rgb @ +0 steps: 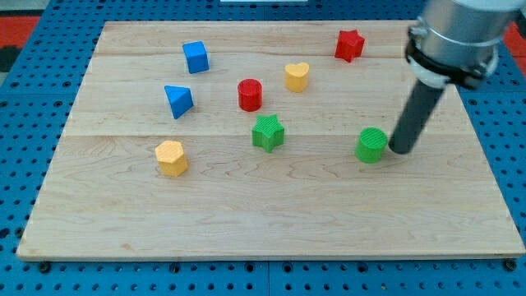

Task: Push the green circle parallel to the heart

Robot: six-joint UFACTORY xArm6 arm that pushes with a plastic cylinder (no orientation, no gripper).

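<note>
Camera view: my tip (pixel 401 150) rests on the wooden counter (pixel 271 222), just beside the green circle (pixel 371 145) on its right. Being a bare rod, it has no claw to open or close. The circle stands upright, round, with no long axis, at the view's right. The yellow heart (pixel 297 76) lies well apart, toward the top.

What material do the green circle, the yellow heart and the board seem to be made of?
The green circle looks like matte plastic, perhaps 3D-printed: fine ridges show on its top. The yellow heart seems a smoother plastic, with a soft sheen. The board appears to be light, unpainted wood: grain lines and plank seams run across it. My tip rests just at the circle's right.
</note>
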